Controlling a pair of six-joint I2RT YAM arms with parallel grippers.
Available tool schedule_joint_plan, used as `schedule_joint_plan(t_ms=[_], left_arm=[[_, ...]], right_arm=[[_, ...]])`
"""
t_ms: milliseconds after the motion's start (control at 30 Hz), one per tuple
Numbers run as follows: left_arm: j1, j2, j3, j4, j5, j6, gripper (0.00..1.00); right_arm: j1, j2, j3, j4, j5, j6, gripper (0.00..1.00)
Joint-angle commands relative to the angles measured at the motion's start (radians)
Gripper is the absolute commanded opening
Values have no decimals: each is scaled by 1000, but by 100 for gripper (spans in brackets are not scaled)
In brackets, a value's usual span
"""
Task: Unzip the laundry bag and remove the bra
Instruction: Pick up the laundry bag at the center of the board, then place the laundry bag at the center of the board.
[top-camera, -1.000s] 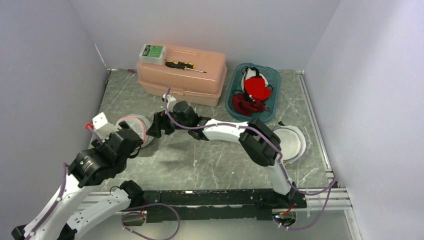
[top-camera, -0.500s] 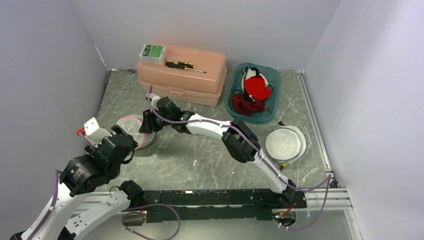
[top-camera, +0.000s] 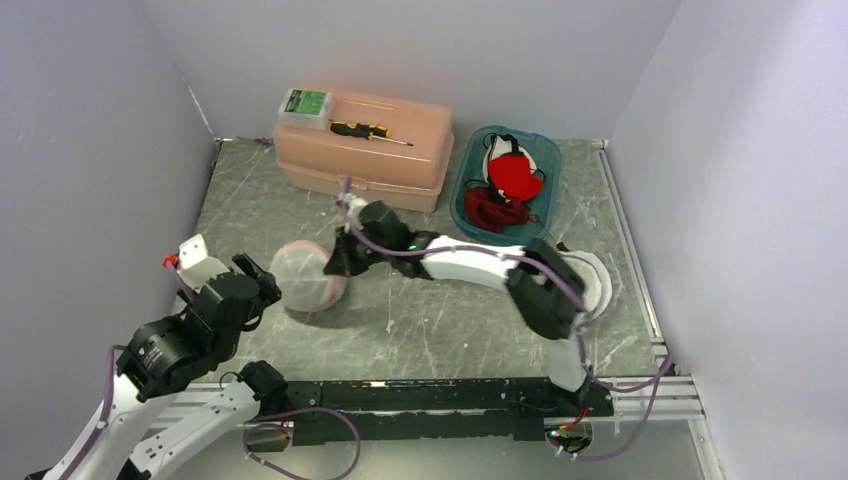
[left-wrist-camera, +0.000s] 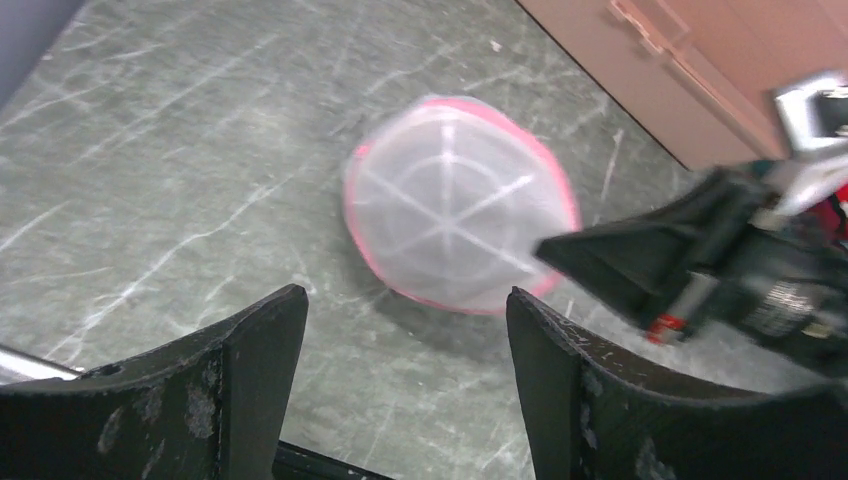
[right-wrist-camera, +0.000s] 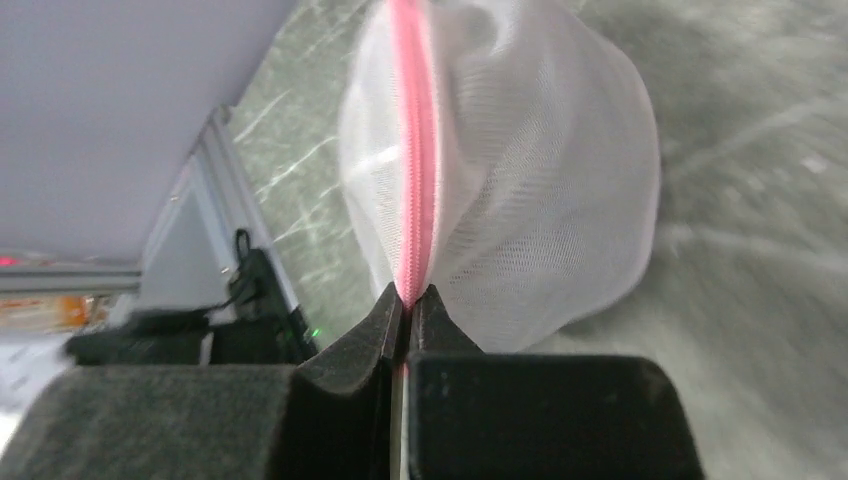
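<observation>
The right hand (right-wrist-camera: 408, 300) is clamped on the pink zipper seam (right-wrist-camera: 412, 150) of the round mesh laundry bag (top-camera: 305, 277), tipped up on the left half of the worktop (top-camera: 450, 330), just ahead of the left hand (left-wrist-camera: 405, 300), whose fingers (left-wrist-camera: 240, 380) stand apart.

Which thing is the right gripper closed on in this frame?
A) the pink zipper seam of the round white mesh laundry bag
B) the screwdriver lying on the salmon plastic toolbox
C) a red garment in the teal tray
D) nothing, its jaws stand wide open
A: in the right wrist view the right gripper is shut, its tips pinching the pink zipper seam of the round white mesh laundry bag.
</observation>
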Motion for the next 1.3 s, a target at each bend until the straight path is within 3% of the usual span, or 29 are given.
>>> schedule_joint_plan(t_ms=[0, 267, 467, 733, 900, 1067, 1133, 1200, 1267], left_arm=[[2, -9, -32, 201, 131, 176, 78], [2, 34, -169, 559, 486, 379, 80], [4, 126, -253, 806, 760, 441, 82], [2, 241, -250, 984, 1044, 584, 83], [3, 343, -211, 959, 1116, 620, 84], [2, 480, -192, 960, 1177, 640, 84], [3, 532, -171, 942, 1168, 664, 84], [3, 577, -141, 921, 1138, 684, 85], [5, 627, -92, 897, 1156, 721, 85]], right_arm=[[-95, -344, -217, 56, -14, 5, 0], [-165, -820, -579, -104, -88, -31, 0], [-172, -1062, -706, -217, -137, -90, 0], [-220, -1184, -926, -166, -221, -65, 0], [-273, -1239, -1075, -107, -169, -3, 0], [-298, -1249, -1101, -148, -139, -23, 0], [-300, -1266, -1098, -173, -120, -25, 18], [-300, -1293, -1093, -199, -103, -23, 44], [-301, -1317, -1086, -223, -90, -17, 58]])
